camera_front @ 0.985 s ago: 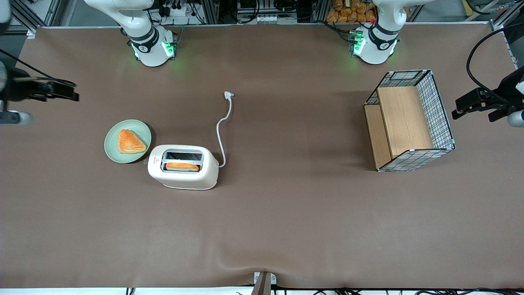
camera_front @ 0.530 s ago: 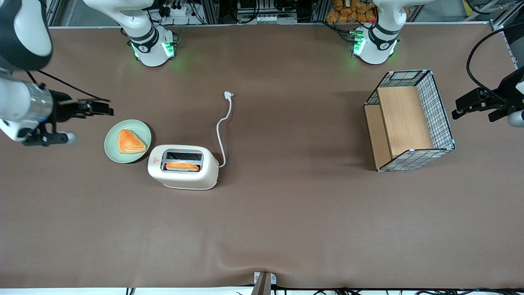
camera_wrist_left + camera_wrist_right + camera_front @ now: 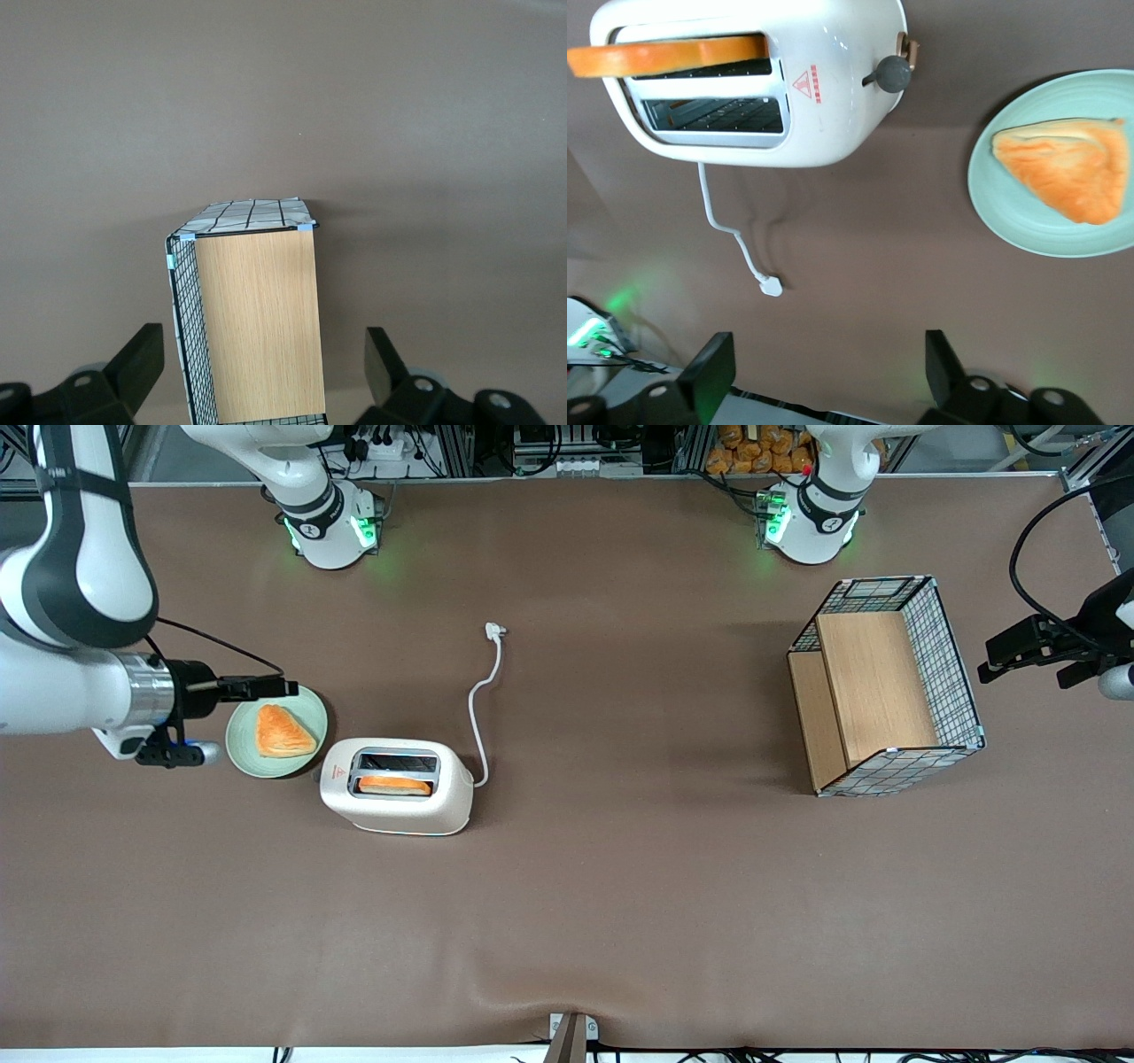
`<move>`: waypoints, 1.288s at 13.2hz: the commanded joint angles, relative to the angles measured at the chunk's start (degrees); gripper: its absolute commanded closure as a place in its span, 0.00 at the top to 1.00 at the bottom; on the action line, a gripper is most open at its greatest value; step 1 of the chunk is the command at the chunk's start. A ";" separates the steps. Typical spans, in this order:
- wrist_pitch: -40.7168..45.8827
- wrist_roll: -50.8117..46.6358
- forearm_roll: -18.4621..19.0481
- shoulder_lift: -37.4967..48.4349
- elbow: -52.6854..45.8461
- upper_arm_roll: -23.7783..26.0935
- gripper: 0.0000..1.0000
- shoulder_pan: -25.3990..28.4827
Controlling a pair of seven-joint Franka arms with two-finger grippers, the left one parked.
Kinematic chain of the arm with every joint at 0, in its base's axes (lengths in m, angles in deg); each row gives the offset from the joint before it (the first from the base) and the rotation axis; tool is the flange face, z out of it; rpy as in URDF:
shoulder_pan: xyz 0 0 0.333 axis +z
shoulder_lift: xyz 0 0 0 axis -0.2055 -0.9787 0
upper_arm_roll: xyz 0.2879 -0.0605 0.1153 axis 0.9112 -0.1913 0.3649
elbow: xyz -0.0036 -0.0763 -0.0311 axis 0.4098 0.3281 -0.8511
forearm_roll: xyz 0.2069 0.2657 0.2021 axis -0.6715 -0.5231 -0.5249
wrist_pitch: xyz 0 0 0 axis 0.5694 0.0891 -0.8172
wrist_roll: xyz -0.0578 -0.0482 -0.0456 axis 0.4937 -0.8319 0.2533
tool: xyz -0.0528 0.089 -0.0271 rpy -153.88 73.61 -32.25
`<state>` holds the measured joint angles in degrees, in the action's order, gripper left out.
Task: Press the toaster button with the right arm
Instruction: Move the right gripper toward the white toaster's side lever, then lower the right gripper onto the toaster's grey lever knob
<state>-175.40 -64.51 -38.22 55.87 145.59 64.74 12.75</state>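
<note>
Your glossy white right arm [image 3: 62, 691] had its slim black gripper [image 3: 266, 687] hanging over the rim of the pale green plate [image 3: 239, 753] with its orange pastry wedge [image 3: 283, 731], fingers spread wide and holding nothing, as the right wrist view showed. The cream-white rounded two-slot toaster [image 3: 399, 786] stood on the brown tabletop [image 3: 620, 886] just beside that plate, its long axis running toward the parked arm's end. The small grey toaster button [image 3: 891, 74] stuck out of the narrow end facing the plate, so your target lay lower than the gripper and slightly nearer the front camera.
</note>
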 commanded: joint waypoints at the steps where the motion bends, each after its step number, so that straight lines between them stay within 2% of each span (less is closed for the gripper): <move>1: -1.07 -0.34 -3.37 -2.47 -0.18 0.30 0.38 -0.62; 3: -1.95 -0.25 -4.87 -4.23 -0.18 0.30 0.07 -0.63; 4: -2.57 -0.25 -5.22 -5.20 -0.18 0.30 0.00 -0.45; 13: -7.23 5.98 -6.46 -8.28 -0.09 0.30 0.00 -0.36; 14: -7.84 7.29 -7.15 -9.07 -0.09 0.30 0.00 -1.14; 17: -8.37 11.51 -13.38 -11.09 -0.18 0.30 0.00 -4.31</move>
<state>-183.53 -56.38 -47.60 46.17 145.63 64.66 11.06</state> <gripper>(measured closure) 0.991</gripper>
